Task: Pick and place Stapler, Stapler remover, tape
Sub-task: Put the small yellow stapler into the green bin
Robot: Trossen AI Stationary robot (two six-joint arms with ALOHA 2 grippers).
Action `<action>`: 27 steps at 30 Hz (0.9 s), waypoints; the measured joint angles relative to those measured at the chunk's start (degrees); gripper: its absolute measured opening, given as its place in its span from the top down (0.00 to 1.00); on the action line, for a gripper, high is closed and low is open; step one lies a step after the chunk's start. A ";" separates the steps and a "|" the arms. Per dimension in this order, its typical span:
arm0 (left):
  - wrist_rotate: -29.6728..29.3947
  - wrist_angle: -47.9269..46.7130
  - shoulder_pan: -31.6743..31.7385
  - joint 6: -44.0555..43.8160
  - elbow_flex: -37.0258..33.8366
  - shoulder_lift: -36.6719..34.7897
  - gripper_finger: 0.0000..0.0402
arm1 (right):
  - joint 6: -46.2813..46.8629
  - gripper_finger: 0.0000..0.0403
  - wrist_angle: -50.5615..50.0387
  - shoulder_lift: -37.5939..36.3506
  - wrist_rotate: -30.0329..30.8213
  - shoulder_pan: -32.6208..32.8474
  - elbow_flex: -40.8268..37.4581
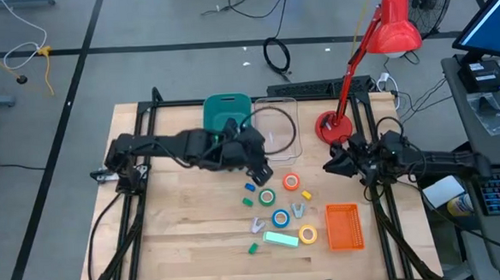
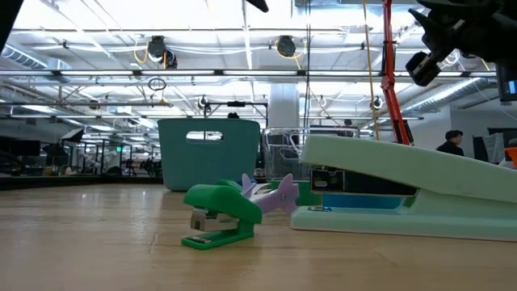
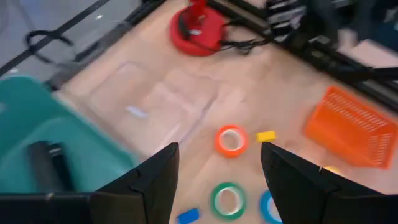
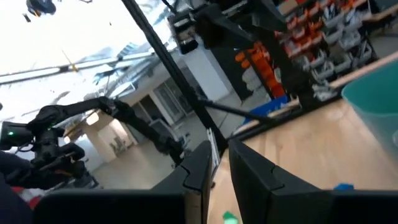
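Note:
My left gripper (image 1: 262, 170) hangs open and empty above the table, just in front of the teal bin (image 1: 227, 111); its fingers (image 3: 155, 177) frame the orange-red tape roll (image 3: 231, 140) and the green roll (image 3: 227, 200) below. All the rolls lie flat on the wood: orange-red (image 1: 292, 181), green (image 1: 267, 196), blue (image 1: 280, 217) and yellow (image 1: 308, 235). A dark bar that may be the black stapler (image 3: 46, 165) lies inside the teal bin (image 3: 37, 124). One purple and one light blue-grey staple remover (image 1: 259, 224) (image 1: 298, 209) sit among the rolls. My right gripper (image 1: 332, 163) waits, shut, near the lamp base.
A clear container (image 1: 275, 126) stands beside the teal bin, and a red lamp base (image 1: 333, 127) sits at the far right. An orange basket (image 1: 344, 226), a mint stapler (image 1: 281, 239), a small green stapler and small coloured pieces lie near the front.

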 joint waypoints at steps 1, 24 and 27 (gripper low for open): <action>0.46 1.98 -0.46 -0.51 -2.73 -0.78 0.43 | -0.10 0.88 -0.06 1.05 -0.41 0.00 0.15; 0.80 50.31 -2.45 1.17 -59.52 -25.35 0.43 | -8.74 0.88 -38.65 19.64 8.65 9.03 17.89; 1.96 54.55 -2.47 1.27 -65.09 -27.74 0.43 | -8.48 0.88 -42.52 23.84 10.82 11.20 20.83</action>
